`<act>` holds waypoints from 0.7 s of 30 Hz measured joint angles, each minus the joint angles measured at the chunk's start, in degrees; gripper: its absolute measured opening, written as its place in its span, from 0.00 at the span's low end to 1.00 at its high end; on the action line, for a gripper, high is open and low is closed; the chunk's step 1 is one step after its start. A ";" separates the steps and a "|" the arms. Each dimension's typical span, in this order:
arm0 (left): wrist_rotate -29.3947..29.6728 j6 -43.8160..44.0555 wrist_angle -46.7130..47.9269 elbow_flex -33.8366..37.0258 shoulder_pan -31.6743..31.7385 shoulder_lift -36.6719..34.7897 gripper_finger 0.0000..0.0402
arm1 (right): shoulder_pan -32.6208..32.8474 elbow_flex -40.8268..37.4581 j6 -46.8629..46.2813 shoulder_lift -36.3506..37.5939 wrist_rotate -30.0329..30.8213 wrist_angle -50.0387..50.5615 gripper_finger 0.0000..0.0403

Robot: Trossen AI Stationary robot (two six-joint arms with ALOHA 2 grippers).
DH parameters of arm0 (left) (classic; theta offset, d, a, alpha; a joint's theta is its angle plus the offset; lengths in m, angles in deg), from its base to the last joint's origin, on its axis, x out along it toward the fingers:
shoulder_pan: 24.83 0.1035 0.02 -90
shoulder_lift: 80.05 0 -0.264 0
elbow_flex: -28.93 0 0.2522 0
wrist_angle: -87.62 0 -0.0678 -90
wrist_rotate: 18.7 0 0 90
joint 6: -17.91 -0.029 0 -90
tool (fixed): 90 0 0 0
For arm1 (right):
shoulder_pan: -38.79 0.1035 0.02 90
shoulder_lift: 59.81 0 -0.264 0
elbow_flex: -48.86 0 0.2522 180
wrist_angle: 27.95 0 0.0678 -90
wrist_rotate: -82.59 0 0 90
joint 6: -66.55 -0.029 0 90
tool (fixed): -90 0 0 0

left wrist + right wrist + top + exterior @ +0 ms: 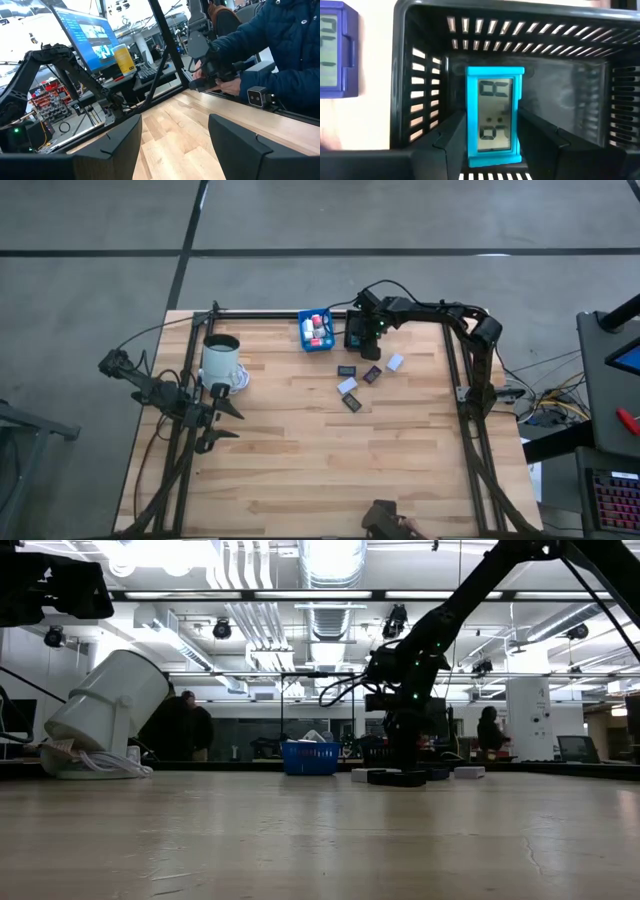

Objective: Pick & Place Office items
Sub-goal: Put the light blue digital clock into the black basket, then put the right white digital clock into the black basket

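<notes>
Hanging inside the black bin (420, 65), the teal clock (494, 117) is seen between the right gripper (495, 145) fingers, long axis running along them; whether it is clamped cannot be told.

Right end effector (358, 332) over the black bin (356, 338) beside the blue bin (316, 331); five flat rectangles (351, 386) nearby

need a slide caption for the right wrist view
Right gripper lowering a teal digital clock into the black bin, a purple clock lying outside.
</notes>
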 joint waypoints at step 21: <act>0.00 0.00 0.00 0.00 0.00 0.00 0.58 | 0.02 -0.11 0.58 0.00 -0.10 0.10 0.59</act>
